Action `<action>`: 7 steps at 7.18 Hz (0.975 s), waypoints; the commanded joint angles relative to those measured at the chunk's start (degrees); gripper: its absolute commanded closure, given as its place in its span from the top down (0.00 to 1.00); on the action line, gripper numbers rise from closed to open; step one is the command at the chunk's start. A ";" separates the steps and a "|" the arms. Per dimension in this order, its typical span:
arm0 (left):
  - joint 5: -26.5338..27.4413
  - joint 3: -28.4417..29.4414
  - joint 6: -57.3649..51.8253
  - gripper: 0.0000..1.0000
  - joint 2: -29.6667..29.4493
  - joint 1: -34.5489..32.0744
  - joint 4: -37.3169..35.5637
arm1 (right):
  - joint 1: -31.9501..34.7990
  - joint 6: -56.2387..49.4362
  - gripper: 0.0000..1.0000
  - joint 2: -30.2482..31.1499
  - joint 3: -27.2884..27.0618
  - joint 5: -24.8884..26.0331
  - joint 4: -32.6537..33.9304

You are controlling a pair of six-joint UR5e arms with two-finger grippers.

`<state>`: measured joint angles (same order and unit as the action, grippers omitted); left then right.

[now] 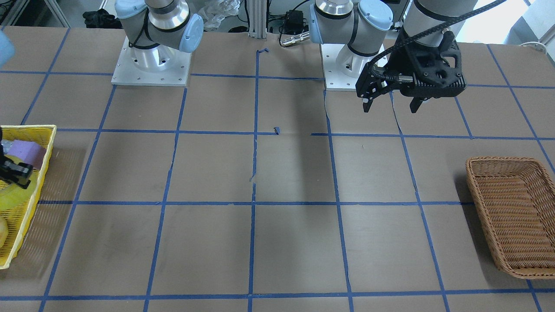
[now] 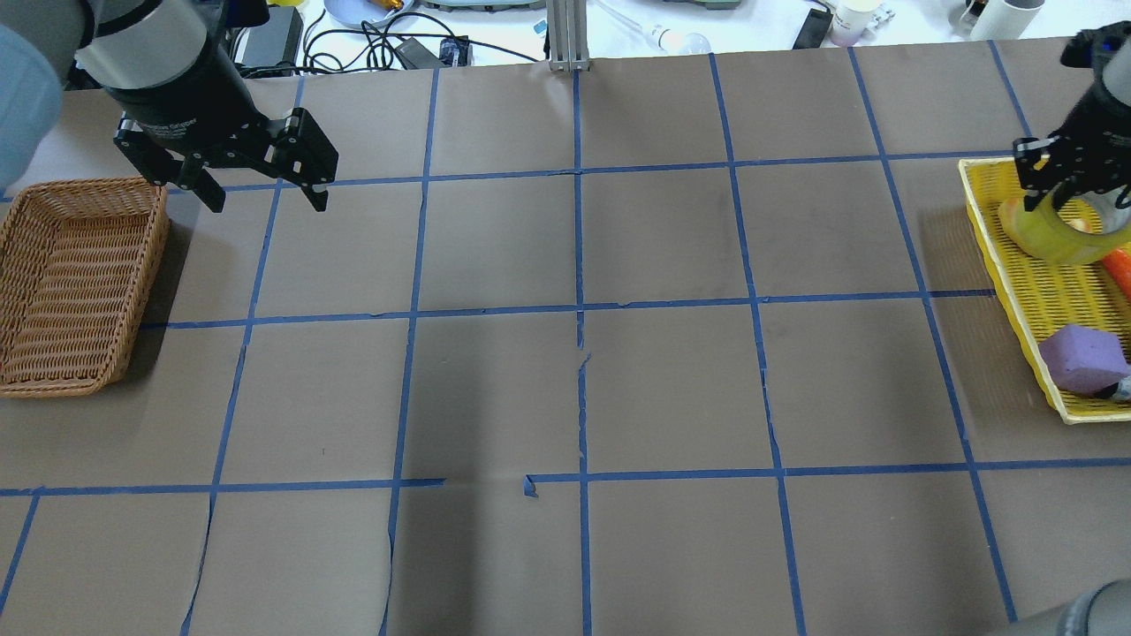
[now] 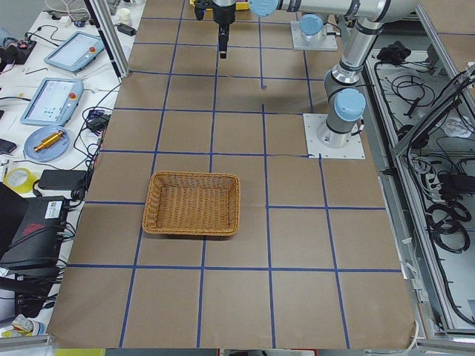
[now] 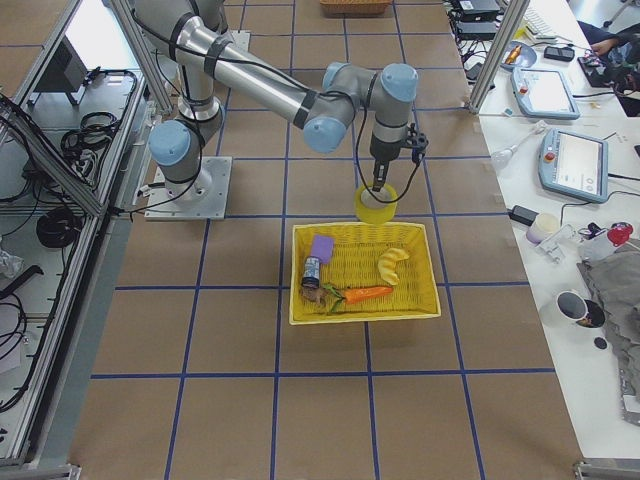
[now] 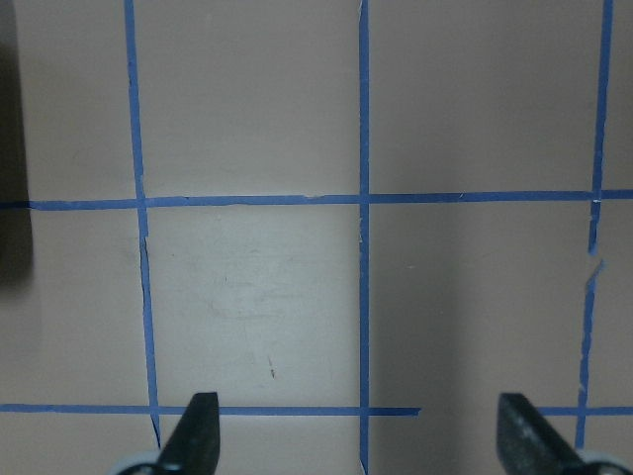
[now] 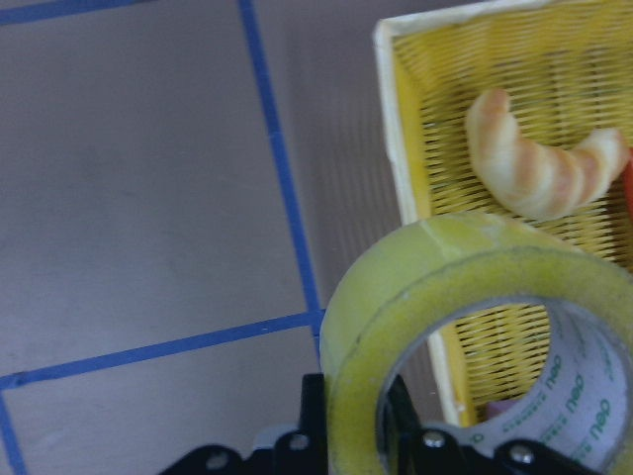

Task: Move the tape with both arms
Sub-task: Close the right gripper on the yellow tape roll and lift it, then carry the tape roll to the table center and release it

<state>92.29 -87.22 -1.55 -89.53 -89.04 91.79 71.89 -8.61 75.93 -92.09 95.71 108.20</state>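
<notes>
Wicker basket (image 2: 71, 283) at left, left gripper (image 2: 267, 201) upper left with fingers spread and empty, right gripper (image 6: 353, 411) far right pinching the tape (image 2: 1051, 237) wall over yellow tray (image 2: 1051, 300), so pickup looks done; next needs carry to centre for handover.

1. The left arm (image 2: 163, 62) is hanging raised, wrist pointing downward.
2. The left gripper (image 2: 268, 201) is holding its jaws spread wide, with nothing between them.
3. The right arm (image 4: 270, 85) is reaching far out, elbow bent, wrist pointing down.
4. The right gripper (image 6: 353, 404) is pinching the wall of the tape (image 6: 445, 267), one finger inside the ring and one outside.
</notes>
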 commanded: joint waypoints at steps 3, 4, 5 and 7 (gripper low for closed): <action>0.00 -0.05 -0.21 1.00 0.06 0.01 -0.03 | 29.48 28.12 0.00 -10.84 12.41 -0.17 -1.33; 0.00 0.12 -0.21 1.00 0.06 0.01 -0.03 | 33.11 32.91 0.00 -14.54 14.89 -1.57 -0.98; 0.00 0.12 -0.21 1.00 -0.03 0.01 -0.03 | 34.71 36.17 0.00 -16.84 15.44 -3.15 -0.28; 0.00 0.12 -0.30 1.00 -0.03 0.01 -0.03 | 35.51 39.27 0.00 -21.06 15.80 -7.19 6.47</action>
<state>92.29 -87.11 -1.82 -89.51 -89.03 91.76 106.55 28.40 57.49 -76.75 91.10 111.22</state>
